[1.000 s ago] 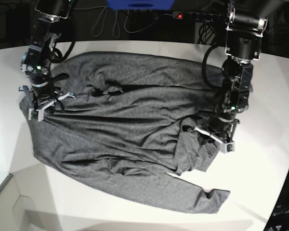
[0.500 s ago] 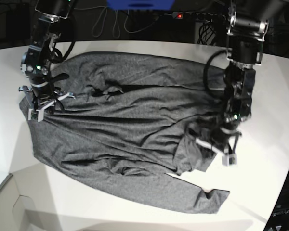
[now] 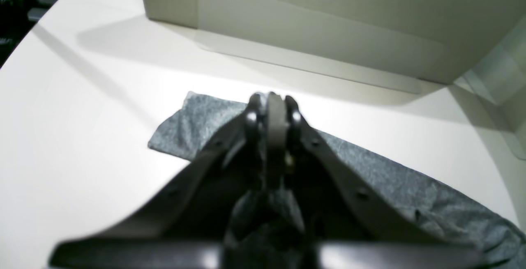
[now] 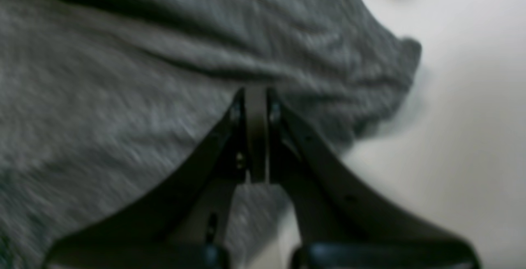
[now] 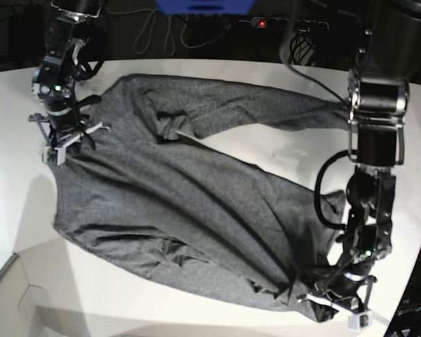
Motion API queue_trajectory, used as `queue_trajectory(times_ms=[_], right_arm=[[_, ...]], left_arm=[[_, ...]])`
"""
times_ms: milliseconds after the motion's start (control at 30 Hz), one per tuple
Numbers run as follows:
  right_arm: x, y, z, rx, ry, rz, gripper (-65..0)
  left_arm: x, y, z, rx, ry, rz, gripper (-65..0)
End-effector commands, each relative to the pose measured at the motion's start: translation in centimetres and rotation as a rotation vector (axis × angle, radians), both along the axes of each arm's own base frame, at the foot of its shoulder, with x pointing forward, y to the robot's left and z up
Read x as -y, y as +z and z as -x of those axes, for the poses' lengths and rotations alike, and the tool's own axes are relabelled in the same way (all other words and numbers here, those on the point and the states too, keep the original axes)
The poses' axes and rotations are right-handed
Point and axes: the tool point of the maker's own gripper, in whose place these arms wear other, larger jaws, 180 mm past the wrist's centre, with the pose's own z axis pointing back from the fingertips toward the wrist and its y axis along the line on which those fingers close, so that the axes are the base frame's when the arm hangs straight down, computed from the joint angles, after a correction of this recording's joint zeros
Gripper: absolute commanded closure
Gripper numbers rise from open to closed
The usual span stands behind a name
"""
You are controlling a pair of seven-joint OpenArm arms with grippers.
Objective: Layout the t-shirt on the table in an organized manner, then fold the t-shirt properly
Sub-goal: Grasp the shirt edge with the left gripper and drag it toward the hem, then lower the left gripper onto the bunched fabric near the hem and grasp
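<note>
Heathered dark grey t-shirt (image 5: 189, 196), plain, on a white table (image 5: 400, 147).

I can't read any text, label, brand, number or sign in my views. The t-shirt (image 5: 189, 189) is plain heathered grey with no print, the desk (image 5: 231, 81) is bare white, and the fingers in both wrist views are too blurred to show lettering.
</note>
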Motion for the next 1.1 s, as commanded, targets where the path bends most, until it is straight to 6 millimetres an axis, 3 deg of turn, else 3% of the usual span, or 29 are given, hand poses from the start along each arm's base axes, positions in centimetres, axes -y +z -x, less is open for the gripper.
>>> queue_trajectory(times_ms=[0, 67, 167, 233, 333, 500, 700, 867, 933, 1067], right_arm=[[0.3, 1.8, -1.0, 0.068, 0.000, 0.017, -0.7], [-0.1, 2.2, -0.7, 0.074, 0.015, 0.024, -0.7], [-2.9, 3.1, -0.8, 0.094, 0.095, 0.025, -0.7], [-4.6, 3.6, -1.1, 0.107, 0.147, 0.022, -0.7], [-5.5, 3.6, -1.3, 0.109, 0.171, 0.015, -0.7], [-5.2, 2.4, -1.1, 0.078, 0.162, 0.006, -0.7], [-4.3, 1.6, -0.9, 0.050, 0.170, 0.028, -0.7], [-4.2, 1.9, -1.2, 0.058, 0.169, 0.031, -0.7], [-4.2, 1.9, -1.2, 0.058, 0.169, 0.031, -0.7], [-4.1, 2.0, -1.2, 0.061, 0.168, 0.033, -0.7]], left_arm=[[-0.3, 3.9, -1.0, 0.097, 0.002, 0.003, -0.1], [0.0, 4.7, -1.0, 0.118, -0.004, 0.007, -0.1], [1.0, 6.8, -0.5, 0.177, -0.028, 0.006, -0.1], [2.1, 8.0, 0.4, 0.219, -0.054, 0.009, -0.1], [3.9, 9.4, 2.0, 0.248, -0.114, 0.059, -0.1], [6.2, 9.3, 4.1, 0.207, -0.199, 0.126, -0.1], [8.8, 6.6, 6.0, 0.168, -0.230, 0.176, -0.1], [10.1, 8.5, 7.1, 0.218, -0.268, 0.175, -0.1], [10.1, 8.3, 7.1, 0.210, -0.274, 0.162, -0.5], [8.4, 7.9, 7.0, 0.198, -0.260, 0.100, -1.0]])
